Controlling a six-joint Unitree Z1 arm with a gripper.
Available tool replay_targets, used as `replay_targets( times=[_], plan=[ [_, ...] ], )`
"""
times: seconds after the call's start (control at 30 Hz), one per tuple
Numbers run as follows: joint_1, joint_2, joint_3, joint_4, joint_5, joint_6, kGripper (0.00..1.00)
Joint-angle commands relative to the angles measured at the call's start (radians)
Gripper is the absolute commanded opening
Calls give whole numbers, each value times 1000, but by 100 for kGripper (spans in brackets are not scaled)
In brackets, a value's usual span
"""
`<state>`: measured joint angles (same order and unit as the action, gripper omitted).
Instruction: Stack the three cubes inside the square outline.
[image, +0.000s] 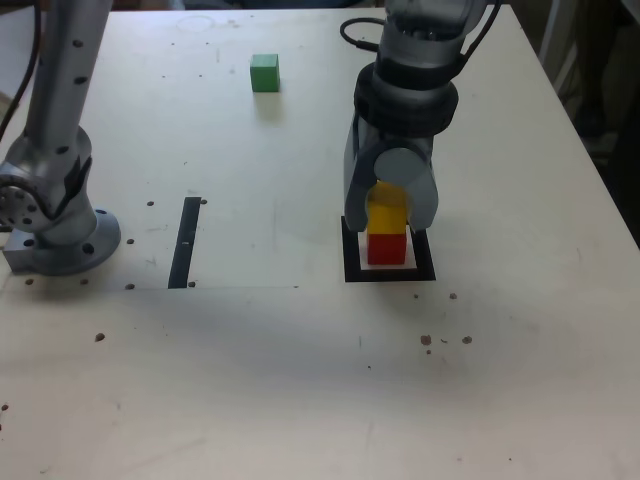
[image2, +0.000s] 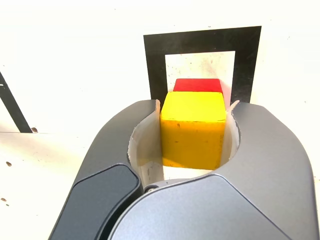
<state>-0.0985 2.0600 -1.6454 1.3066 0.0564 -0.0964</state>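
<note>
Green cube (image: 264, 72) stands clear; open table (image: 300, 380) all around

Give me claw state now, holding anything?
Claw: closed on the yellow cube, which sits over the red cube in the square outline.

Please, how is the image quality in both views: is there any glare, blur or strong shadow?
Exterior view: even, soft light and mostly sharp; the green cube casts only a faint shadow. Wrist view: the table is overexposed, almost white; the yellow cube between the fingers is sharp, and the red cube and square outline remain clear.
</note>
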Motion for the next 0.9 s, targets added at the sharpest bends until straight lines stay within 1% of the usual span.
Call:
replay_targets(
  times=[0.0,0.07,0.13,0.2,0.23,0.27,0.3,0.33,0.37,0.4,0.47,0.7,0.77,0.87],
  plan=[
    [1,-2,-4,1,-2,1,25],
    [0,-2,-5,0,-3,1,27],
    [0,-1,-4,-1,-4,1,33],
    [0,0,-3,-2,-5,3,48],
    [0,0,-3,-3,-6,4,58],
    [0,-1,-2,-4,-7,5,71],
    [0,-1,-2,-5,-8,6,81],
    [0,-2,-1,-6,-8,7,88],
    [0,-3,-1,-7,-8,8,94],
    [0,-3,-1,-7,-9,8,97],
    [0,-6,-1,-7,-8,9,99],
    [0,-39,3,5,-3,8,99],
    [-1,-59,4,17,5,8,99],
    [2,-100,5,45,29,10,99]
  ],
)
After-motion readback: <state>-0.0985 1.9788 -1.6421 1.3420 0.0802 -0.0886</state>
